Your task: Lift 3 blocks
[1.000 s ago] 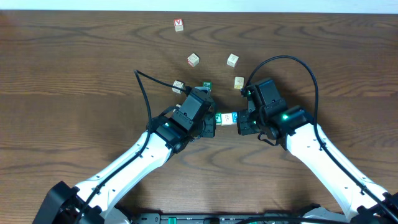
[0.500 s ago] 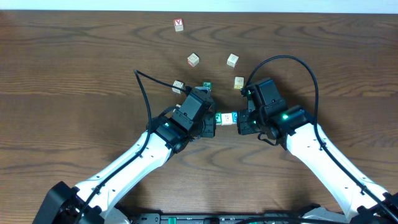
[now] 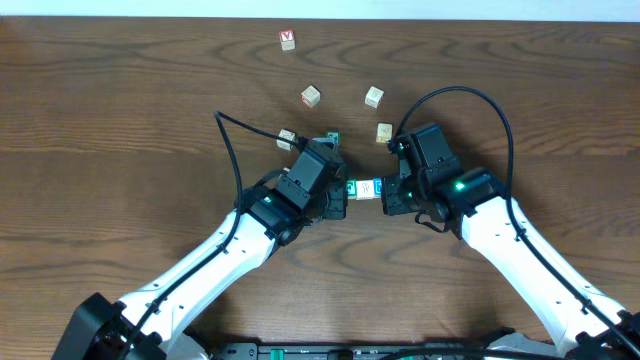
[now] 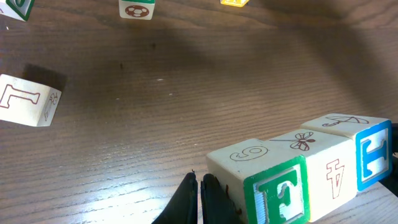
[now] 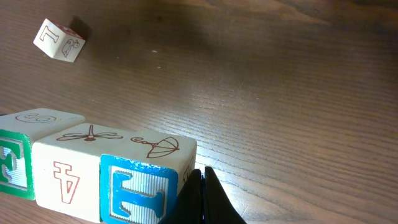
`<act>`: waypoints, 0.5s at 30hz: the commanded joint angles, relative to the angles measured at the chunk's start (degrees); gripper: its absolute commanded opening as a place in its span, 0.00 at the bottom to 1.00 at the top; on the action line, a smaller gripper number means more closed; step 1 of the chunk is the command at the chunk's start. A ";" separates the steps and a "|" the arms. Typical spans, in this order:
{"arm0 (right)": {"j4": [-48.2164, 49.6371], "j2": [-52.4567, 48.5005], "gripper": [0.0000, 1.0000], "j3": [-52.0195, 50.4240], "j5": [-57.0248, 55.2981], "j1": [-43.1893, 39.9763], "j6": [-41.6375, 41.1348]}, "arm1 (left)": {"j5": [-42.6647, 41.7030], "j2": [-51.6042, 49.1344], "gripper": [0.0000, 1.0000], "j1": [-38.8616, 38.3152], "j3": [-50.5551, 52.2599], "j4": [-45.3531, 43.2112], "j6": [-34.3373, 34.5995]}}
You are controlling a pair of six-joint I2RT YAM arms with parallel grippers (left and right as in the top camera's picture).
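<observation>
Three blocks stand in a tight row between my two grippers: a green-faced block (image 3: 352, 188) (image 4: 273, 186), a cream block (image 3: 366, 190) (image 4: 323, 168) with a red figure, and a blue-faced block (image 3: 378, 190) (image 5: 140, 186). My left gripper (image 3: 342, 196) (image 4: 199, 186) is shut, with nothing between its fingers, and its side presses the green block's outer end. Shut in the same way, my right gripper (image 3: 386, 196) (image 5: 200, 186) leans against the blue block's outer end. I cannot tell whether the row rests on the table or hangs just above it.
Loose cubes lie beyond the arms: a red-lettered cube (image 3: 288, 39), three pale cubes (image 3: 311, 96) (image 3: 374, 97) (image 3: 384, 132), another pale cube (image 3: 287, 138) and a second green cube (image 3: 332, 138). A cube marked L (image 4: 28, 99) (image 5: 59, 38) lies nearby. A black cable (image 3: 240, 125) loops over the left arm.
</observation>
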State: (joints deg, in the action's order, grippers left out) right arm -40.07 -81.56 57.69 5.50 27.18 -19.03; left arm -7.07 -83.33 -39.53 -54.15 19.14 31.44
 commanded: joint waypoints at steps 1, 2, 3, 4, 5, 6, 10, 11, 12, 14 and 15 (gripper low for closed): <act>1.44 0.68 0.01 2.27 14.67 3.63 0.22 | -10.01 1.79 0.07 -2.38 -4.96 -2.82 -1.01; 1.44 0.68 0.01 2.27 14.67 3.63 0.22 | -9.99 1.79 0.07 -2.38 -4.96 -2.82 -1.01; 1.44 0.68 0.01 2.27 14.67 3.63 0.22 | -10.01 1.79 0.07 -2.36 -4.96 -2.82 -1.01; 1.42 0.68 0.01 2.27 14.67 3.63 0.22 | -10.01 1.79 0.07 -2.38 -4.96 -2.82 -1.01; 1.42 0.68 0.01 2.27 14.67 3.63 0.22 | -10.01 1.79 0.07 -2.36 -4.96 -2.82 -1.01; 1.42 0.68 0.01 2.27 14.67 3.63 0.22 | -10.01 1.79 0.07 -2.38 -4.96 -2.82 -1.01; 1.16 0.68 0.01 2.27 14.67 3.63 0.22 | -10.01 1.79 0.07 -2.38 -4.96 -2.82 -1.01; 1.03 0.68 0.01 2.27 14.67 3.63 0.22 | -10.01 1.79 0.07 -2.38 -4.96 -2.82 -1.01; 0.85 0.68 0.01 2.27 14.67 3.63 0.22 | -10.01 1.79 0.07 -2.38 -4.96 -2.82 -1.01; 0.83 0.68 0.01 2.27 14.67 3.63 0.22 | -9.99 1.79 0.07 -2.38 -4.96 -2.82 -1.01; 0.83 0.68 0.01 2.27 14.64 3.63 0.24 | -10.01 1.79 0.07 -2.38 -4.96 -2.82 -1.01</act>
State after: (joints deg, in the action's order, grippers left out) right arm -40.51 -81.56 57.69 5.54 27.18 -19.03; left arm -7.09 -83.33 -39.53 -54.15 19.14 31.42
